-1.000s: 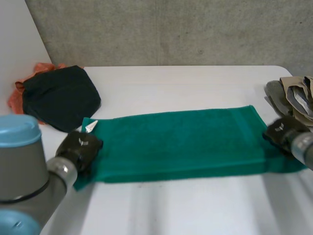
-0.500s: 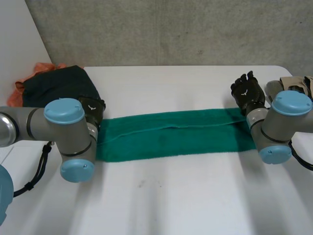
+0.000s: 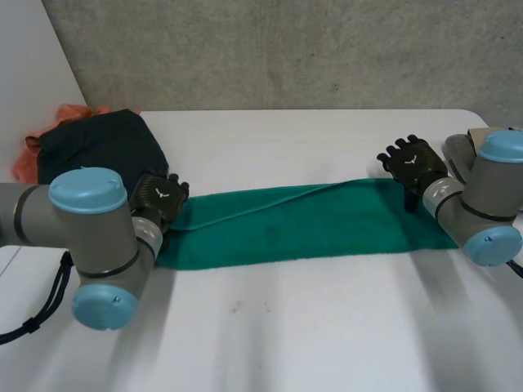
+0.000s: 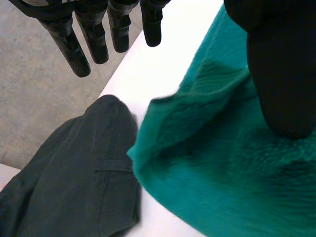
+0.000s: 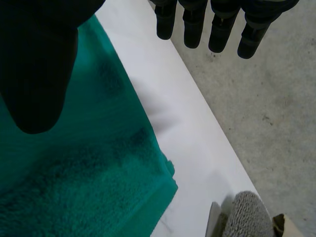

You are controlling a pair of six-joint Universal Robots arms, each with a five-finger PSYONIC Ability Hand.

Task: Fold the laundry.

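I see the green towel (image 3: 294, 224) lying flat across the middle of the white table (image 3: 286, 335), doubled lengthwise into a long band that runs from one arm to the other; a raised crease wanders along its far edge.

At its left end sits my left hand (image 3: 159, 200); in the left wrist view its fingers (image 4: 89, 34) are straight and spread with a clear gap to the thumb, which hangs over the towel, and nothing is in its grasp; the towel's corner there is rumpled and slightly lifted.

My right hand (image 3: 413, 167) is at the towel's far right corner; its fingers (image 5: 222, 24) also stand straight and apart, the thumb above the cloth, holding nothing; I cannot tell whether either palm touches the towel.

A dark garment (image 3: 98, 151) lies just beside the towel's left end, with an orange cloth (image 3: 45, 147) behind it; a beige and grey pile (image 3: 466, 155) sits at the table's right edge, near the right arm.
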